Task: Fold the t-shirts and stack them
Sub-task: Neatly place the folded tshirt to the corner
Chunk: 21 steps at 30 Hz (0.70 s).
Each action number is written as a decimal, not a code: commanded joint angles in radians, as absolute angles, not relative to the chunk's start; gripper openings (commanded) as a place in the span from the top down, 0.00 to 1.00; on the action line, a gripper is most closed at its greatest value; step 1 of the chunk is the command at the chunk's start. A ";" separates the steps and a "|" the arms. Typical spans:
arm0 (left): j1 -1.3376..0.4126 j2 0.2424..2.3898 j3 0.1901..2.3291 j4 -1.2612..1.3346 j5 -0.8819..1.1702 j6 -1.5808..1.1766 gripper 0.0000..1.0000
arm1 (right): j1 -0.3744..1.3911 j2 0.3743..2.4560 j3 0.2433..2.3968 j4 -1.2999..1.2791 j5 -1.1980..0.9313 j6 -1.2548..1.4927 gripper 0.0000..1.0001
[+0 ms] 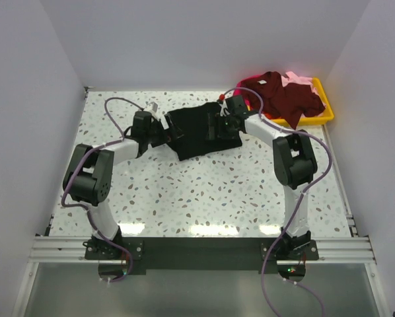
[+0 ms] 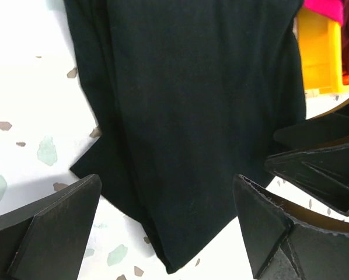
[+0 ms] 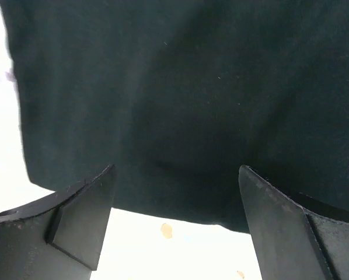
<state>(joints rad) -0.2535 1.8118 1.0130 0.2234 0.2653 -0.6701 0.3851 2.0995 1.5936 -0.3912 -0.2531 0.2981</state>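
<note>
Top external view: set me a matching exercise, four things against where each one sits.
Things:
1. black t-shirt
2. maroon t-shirt
3. pale pink t-shirt
4. yellow tray

Places:
A. far right corner of the table
B. peeking out at the tray's far side
C. spread on the table, outside the tray
D. heaped in the tray, covering most of it

Pairs: 1-C, 2-D, 3-B, 4-A.

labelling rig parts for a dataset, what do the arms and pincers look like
The left arm and right arm have white shells, black joints and looping purple cables. The left pincer and right pincer have black wedge-shaped fingers.
</note>
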 commanded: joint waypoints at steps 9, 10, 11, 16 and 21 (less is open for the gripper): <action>-0.252 1.888 0.999 0.318 0.229 -0.721 0.00 | 0.382 2.099 1.519 -0.431 -0.227 0.327 0.12; -0.252 1.910 1.005 0.318 0.236 -0.721 0.00 | 0.383 2.097 1.510 -0.428 -0.227 0.331 0.12; -0.252 1.919 1.011 0.321 0.242 -0.724 0.00 | 0.383 2.091 1.506 -0.428 -0.227 0.333 0.12; -0.264 1.954 0.992 0.360 0.261 -0.758 0.00 | 0.383 2.082 1.499 -0.428 -0.224 0.334 0.12; -0.317 1.990 1.015 0.351 0.249 -0.769 0.00 | 0.388 2.076 1.500 -0.426 -0.229 0.344 0.12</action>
